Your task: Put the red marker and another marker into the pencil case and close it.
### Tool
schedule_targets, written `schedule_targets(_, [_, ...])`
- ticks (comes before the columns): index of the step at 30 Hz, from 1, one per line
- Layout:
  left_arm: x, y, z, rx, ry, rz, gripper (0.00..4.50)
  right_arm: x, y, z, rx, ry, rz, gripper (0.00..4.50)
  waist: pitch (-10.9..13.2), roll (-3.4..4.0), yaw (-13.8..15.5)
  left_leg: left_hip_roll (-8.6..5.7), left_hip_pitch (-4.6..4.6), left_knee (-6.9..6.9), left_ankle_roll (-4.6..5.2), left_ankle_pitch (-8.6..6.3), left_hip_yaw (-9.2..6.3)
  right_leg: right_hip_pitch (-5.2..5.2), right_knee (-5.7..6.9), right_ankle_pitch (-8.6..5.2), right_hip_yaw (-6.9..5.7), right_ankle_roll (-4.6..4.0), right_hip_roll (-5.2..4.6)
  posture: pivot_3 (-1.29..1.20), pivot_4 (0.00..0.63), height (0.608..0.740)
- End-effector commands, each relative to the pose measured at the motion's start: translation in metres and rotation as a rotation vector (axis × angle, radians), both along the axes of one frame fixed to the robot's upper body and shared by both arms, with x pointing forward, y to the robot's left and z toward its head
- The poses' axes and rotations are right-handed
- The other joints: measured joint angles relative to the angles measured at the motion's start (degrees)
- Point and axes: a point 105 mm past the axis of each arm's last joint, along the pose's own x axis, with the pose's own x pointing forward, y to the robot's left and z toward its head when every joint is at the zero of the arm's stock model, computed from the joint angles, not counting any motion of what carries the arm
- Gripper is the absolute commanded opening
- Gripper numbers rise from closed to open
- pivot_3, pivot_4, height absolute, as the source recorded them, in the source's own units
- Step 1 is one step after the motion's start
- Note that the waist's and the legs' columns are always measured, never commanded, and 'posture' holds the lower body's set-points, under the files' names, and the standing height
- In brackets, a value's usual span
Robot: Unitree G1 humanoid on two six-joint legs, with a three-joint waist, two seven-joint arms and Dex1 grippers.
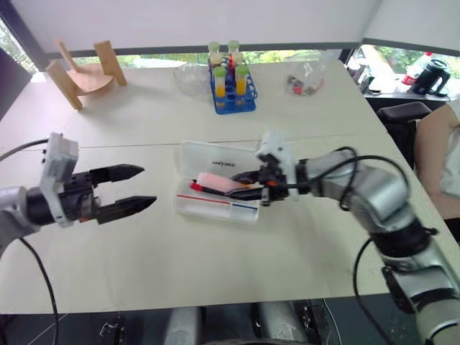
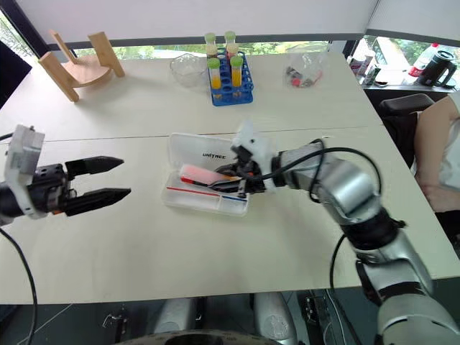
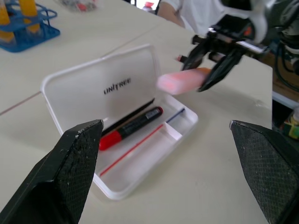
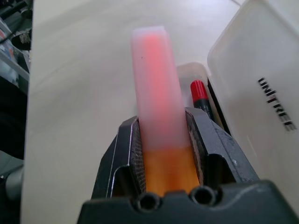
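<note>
Right tool [image 1: 253,188] reaches leftward pinching another marker [image 3: 180,80] above the pencil case [image 3: 112,88]; left tool [image 1: 136,188] spread.

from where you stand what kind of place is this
Probably a lab or office test room. Pale tables pushed together stand by a window, a blue rack of tubes with yellow liquid sits at the back, and a person sits beside a desk with bottles.

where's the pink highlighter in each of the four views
Left eye view: pink highlighter over the open pencil case, held by the right gripper.
Right eye view: same, picture centre.
Left wrist view: upper middle.
Right wrist view: centre.
Shared landmark: the red marker in the tray.
</note>
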Motion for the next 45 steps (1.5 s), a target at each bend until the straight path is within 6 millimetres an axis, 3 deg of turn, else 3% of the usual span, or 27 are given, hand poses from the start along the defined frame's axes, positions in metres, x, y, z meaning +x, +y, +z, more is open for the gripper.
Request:
schedule_targets(1, [-0.014, -0.002, 0.010, 0.039, -0.027, -0.043, 4.50, -0.001, 0.017, 0.000, -0.005, -0.030, 0.048, 0.86, 0.00, 0.01, 0.09, 0.00, -0.04, -0.01, 0.00, 0.00, -0.01, -0.03, 0.00, 0.00, -0.01, 0.00, 0.00, 0.00, 0.150, 0.740])
schedule_targets(11, [-0.021, -0.005, 0.011, 0.070, -0.039, -0.049, 4.50, 0.001, 0.046, -0.016, -0.034, -0.018, 0.068, 0.86, 0.00, 0.00, 0.00, -0.02, -0.02, 0.01, -0.03, 0.01, -0.03, -0.02, 0.02, 0.01, -0.02, -0.01, 0.01, 0.00, 0.150, 0.740])
schedule_targets(20, [-0.019, -0.008, 0.010, 0.068, -0.057, -0.028, 4.50, 0.013, 0.055, -0.030, -0.079, -0.051, 0.055, 0.86, 0.00, 0.00, 0.04, -0.04, -0.03, 0.00, -0.03, 0.01, -0.04, -0.03, 0.02, 0.01, -0.02, -0.01, -0.02, 0.00, 0.150, 0.740])
schedule_targets(21, [-0.019, -0.008, 0.009, 0.068, -0.059, -0.026, 4.50, 0.013, 0.055, -0.032, -0.085, -0.053, 0.058, 1.93, 0.00, 0.00, 0.02, -0.04, -0.03, 0.00, -0.03, 0.01, -0.02, -0.03, 0.01, 0.01, -0.02, -0.01, -0.02, 0.00, 0.150, 0.740])
schedule_targets(26, [-0.017, -0.008, 0.009, 0.061, -0.068, -0.018, 4.50, 0.012, 0.053, -0.028, -0.083, -0.059, 0.067, 4.46, 0.00, 0.00, 0.00, -0.04, -0.03, -0.01, -0.03, 0.01, -0.03, -0.04, 0.02, 0.01, -0.02, -0.01, -0.02, 0.00, 0.150, 0.740])
schedule_targets(30, [-0.015, -0.008, 0.008, 0.056, -0.065, -0.020, 4.50, 0.018, 0.044, 0.002, -0.023, -0.102, 0.013, 4.49, 0.00, 0.01, 0.03, -0.04, -0.03, 0.00, -0.03, 0.01, -0.05, -0.04, 0.02, 0.01, -0.01, -0.01, -0.03, 0.00, 0.150, 0.740])
schedule_targets(33, [-0.015, -0.011, 0.007, 0.061, -0.066, -0.051, 4.50, 0.026, -0.005, 0.053, 0.076, -0.122, -0.149, 4.49, 0.03, 0.04, 0.57, -0.06, -0.11, 0.01, -0.04, 0.01, -0.09, -0.06, 0.01, 0.01, -0.04, 0.00, -0.07, 0.00, 0.150, 0.740])
schedule_targets(36, [-0.014, -0.011, 0.007, 0.066, -0.076, -0.072, 4.50, 0.028, -0.058, 0.075, 0.094, -0.124, -0.335, 4.49, 0.01, 0.01, 1.37, -0.12, -0.19, 0.03, -0.04, 0.01, -0.11, -0.07, -0.07, 0.01, -0.06, 0.00, -0.16, 0.00, 0.150, 0.740])
schedule_targets(41, [-0.011, -0.013, 0.006, 0.057, -0.103, -0.104, 4.50, 0.035, -0.143, 0.079, 0.046, -0.117, -0.717, 4.49, 0.01, 0.02, 1.48, -0.12, -0.17, -0.09, -0.03, 0.00, 0.00, -0.10, -0.13, -0.01, -0.05, -0.03, -0.07, 0.00, 0.150, 0.740])
schedule_targets(45, [-0.006, -0.020, 0.006, 0.040, -0.128, -0.139, 4.50, 0.045, -0.190, 0.045, -0.044, -0.083, -0.931, 4.49, 0.01, 0.01, 1.28, -0.10, -0.11, -0.06, -0.03, 0.00, 0.18, -0.11, -0.08, 0.00, 0.06, -0.02, -0.08, 0.00, 0.150, 0.740])
